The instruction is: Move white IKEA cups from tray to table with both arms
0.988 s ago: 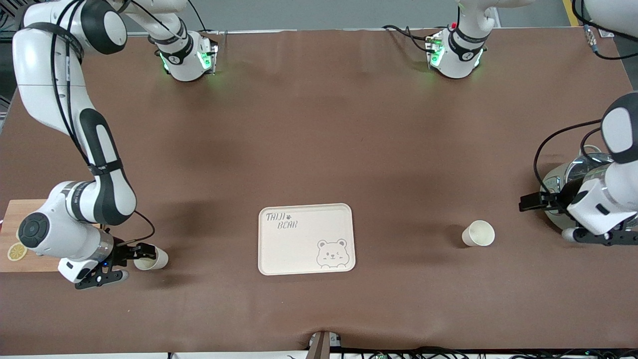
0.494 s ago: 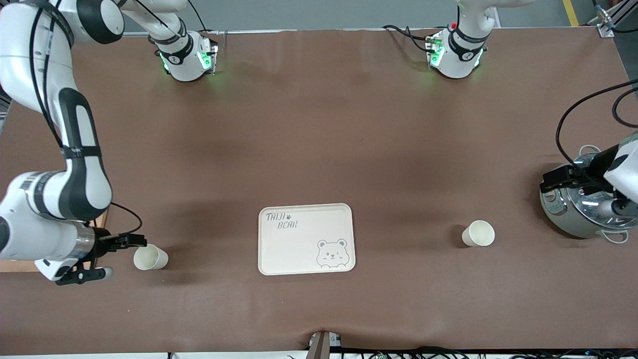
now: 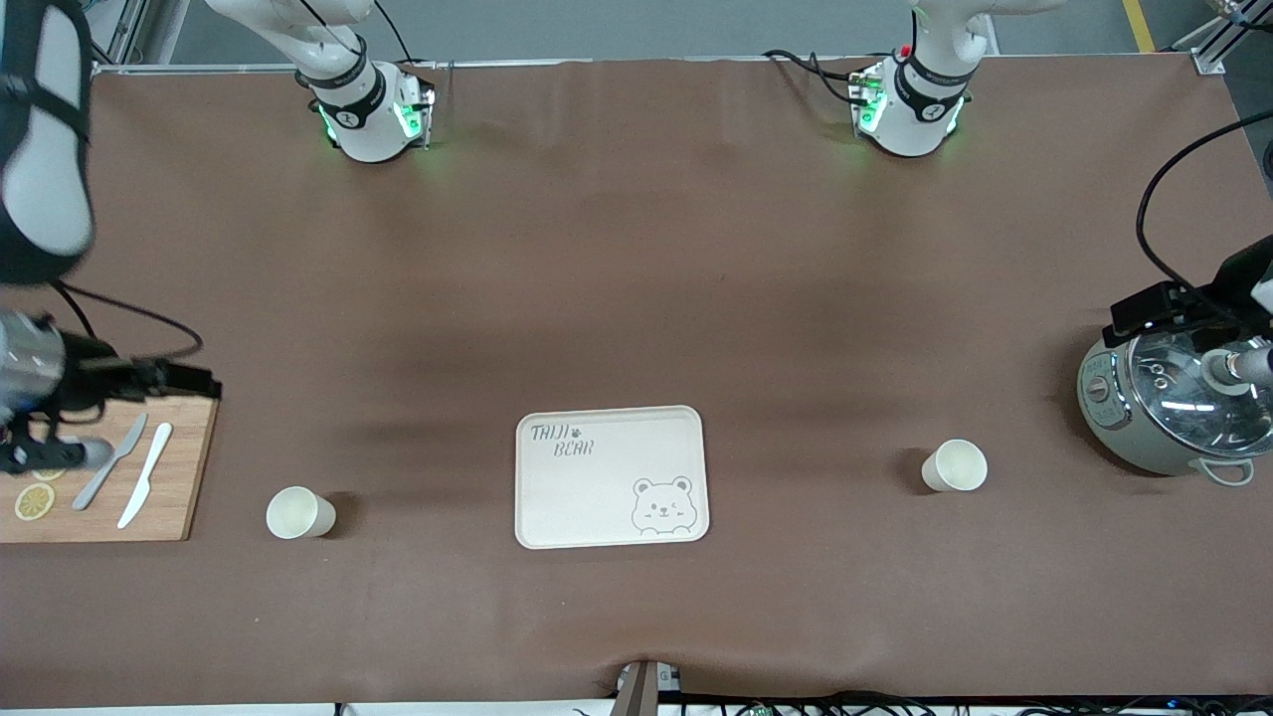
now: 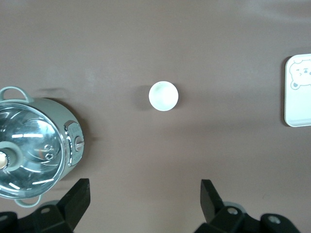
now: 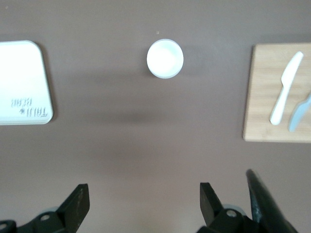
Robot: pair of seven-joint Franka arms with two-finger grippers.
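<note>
Both white cups stand upright on the brown desk [image 3: 636,249], clear of the tray [image 3: 557,507]: one cup [image 3: 299,513] at the tray's 9 o'clock, near the wooden cutting board [image 3: 179,477], the other cup [image 3: 955,465] at its 3 o'clock, near the steel pot [image 3: 1164,413]. The tray itself is bare, so the move looks done and the step in hand is the retreat.

The right hand [image 5: 141,206] hangs over the cutting board's end of the desk, fingers spread wide and holding nothing. The left hand [image 4: 143,204] is over the pot's end, equally wide and empty.

To finish well, each arm should lift straight up, keeping its cables off the cup rims, the knives [image 3: 129,472] and the pot lid.
</note>
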